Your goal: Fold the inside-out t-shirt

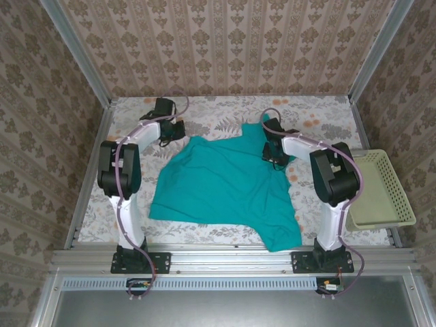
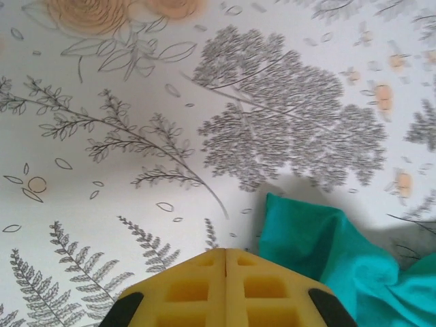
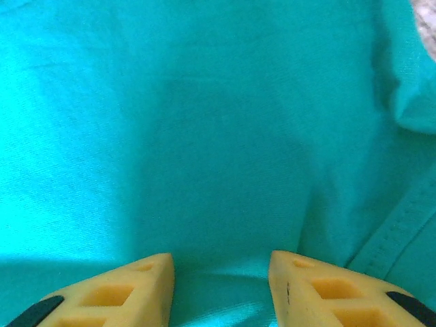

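My left claw (image 2: 225, 253): yellow fingers pressed together, nothing caught between them. Just beside its tips, to the right, a bunched corner of the teal t-shirt (image 2: 320, 252) lies on the desk (image 2: 136, 102). The cloth is close to the tips but not gripped. Ahead and left of this claw is the flowered desk cover.

My right claw (image 3: 221, 262): fingers apart, aimed down at the shirt. Plain teal cloth spans the gap and spreads all around. I cannot tell if the tips touch it. A stitched hem (image 3: 392, 231) runs just right of this claw.

From above, the shirt lies spread between my two claws, plain side up. The left claw is at its far-left corner and the right claw is over its far-right part. A pale yellow basket (image 1: 381, 184) sits well apart, right of my right claw, off the shirt.
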{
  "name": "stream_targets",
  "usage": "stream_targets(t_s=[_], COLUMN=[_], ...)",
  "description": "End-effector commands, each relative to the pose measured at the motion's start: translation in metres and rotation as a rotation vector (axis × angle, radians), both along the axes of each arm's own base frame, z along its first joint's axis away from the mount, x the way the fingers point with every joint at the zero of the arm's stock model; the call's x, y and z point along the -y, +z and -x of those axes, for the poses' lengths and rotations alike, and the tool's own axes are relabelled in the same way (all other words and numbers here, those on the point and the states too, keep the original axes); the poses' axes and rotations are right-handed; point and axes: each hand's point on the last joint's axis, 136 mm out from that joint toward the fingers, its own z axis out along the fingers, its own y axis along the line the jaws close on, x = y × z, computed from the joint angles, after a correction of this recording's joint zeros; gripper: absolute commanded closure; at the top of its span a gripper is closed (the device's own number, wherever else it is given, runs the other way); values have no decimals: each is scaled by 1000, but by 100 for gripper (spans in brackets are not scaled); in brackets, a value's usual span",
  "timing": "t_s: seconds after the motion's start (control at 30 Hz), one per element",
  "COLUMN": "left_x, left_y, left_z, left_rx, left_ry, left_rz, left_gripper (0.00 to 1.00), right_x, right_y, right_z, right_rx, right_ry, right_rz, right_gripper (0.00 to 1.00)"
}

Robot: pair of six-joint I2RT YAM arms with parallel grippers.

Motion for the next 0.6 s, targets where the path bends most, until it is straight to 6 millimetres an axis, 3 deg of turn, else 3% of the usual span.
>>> stream_targets(t_s=[0.0, 0.07, 0.2, 0.43, 0.57], left_x=[12, 29, 58, 87, 83], left_y=[20, 24, 12, -19, -37], left_z=[7, 14, 19, 18, 14], left_rx=[41, 70, 70, 22, -25], left_ry=[-37, -123, -233, -307, -278], left_rz=[46, -1, -99, -143, -206], left_gripper=[91, 74, 52, 40, 40], right_x=[9, 9, 4, -3, -3], right_y=[-4, -2, 0, 0, -4], right_z=[31, 38, 42, 43, 47], right_rx=[-20, -10, 7, 10, 1], right_ry=[-33, -20, -5, 10, 3], right_rz=[13, 11, -7, -14, -14], right_gripper=[57, 57, 57, 57, 57])
